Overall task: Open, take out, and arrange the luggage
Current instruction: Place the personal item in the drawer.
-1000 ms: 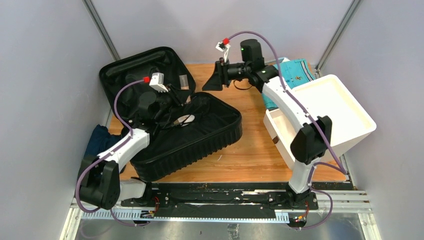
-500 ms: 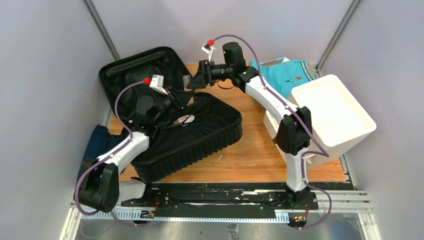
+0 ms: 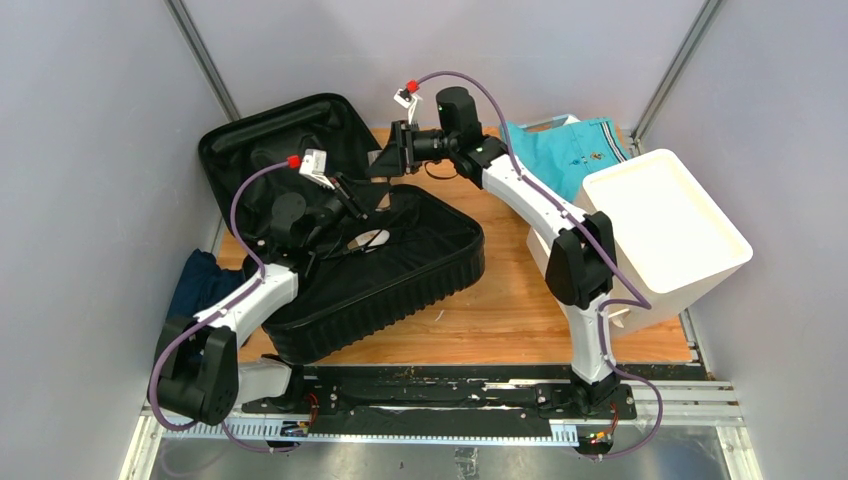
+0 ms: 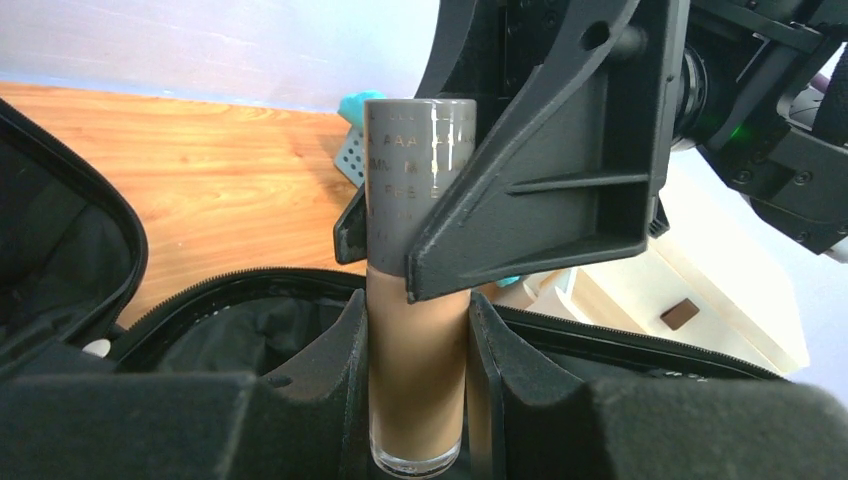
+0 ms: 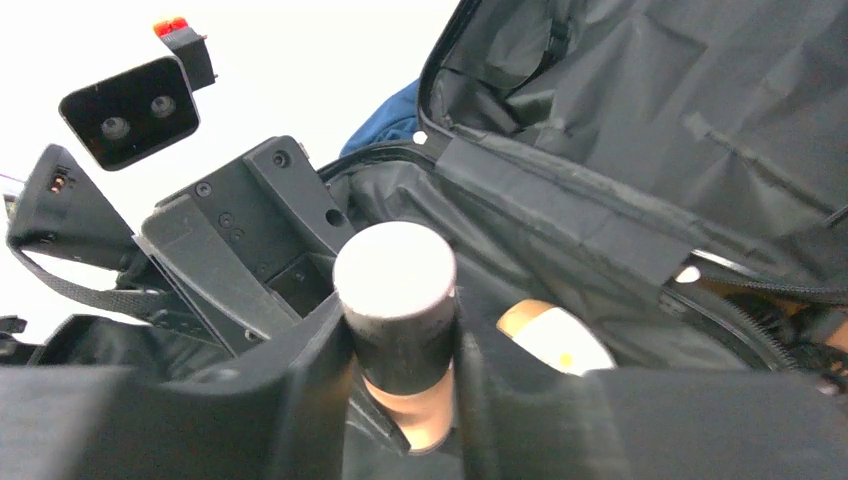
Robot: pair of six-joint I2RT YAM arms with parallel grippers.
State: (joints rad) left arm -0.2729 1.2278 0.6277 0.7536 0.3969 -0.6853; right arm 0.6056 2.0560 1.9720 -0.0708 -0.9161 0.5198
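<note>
**Bottle pinched by both grippers at the far edge of the open luggage**

The luggage [image 3: 400, 285] is found lying open on the left half of the wooden table [image 3: 500, 315]; its lid is propped back towards the rear left corner, and its ribbed lower shell is turned towards the arms' bases.

A bottle [image 4: 415, 395] with a tan body and a grey cap is held near the far edge of the lower shell. Its body is pinched between the padded fingers of the left gripper [image 4: 415, 335]; its cap is flanked on both sides by the fingers of the right gripper [image 5: 398, 330], which are seen pressed against it in the right wrist view. Much of the left wrist view is blocked by the right gripper's black frame, which is set in front of the cap.

Surroundings are noted as follows:
- a white drawer unit [image 3: 665, 225] is set at the table's right side;
- a teal garment [image 3: 575, 150] is lying behind it;
- a dark blue cloth [image 3: 200, 280] is lodged beside the luggage at the left wall;
- a tan and white oval item [image 5: 555, 340] is lying on the black lining just beside the bottle;
- a small brown square [image 4: 680, 316] is seen on the white unit.

Rows of pale capital letters are printed on the grey cap; only fragments are legible, and no whole word can be read.
</note>
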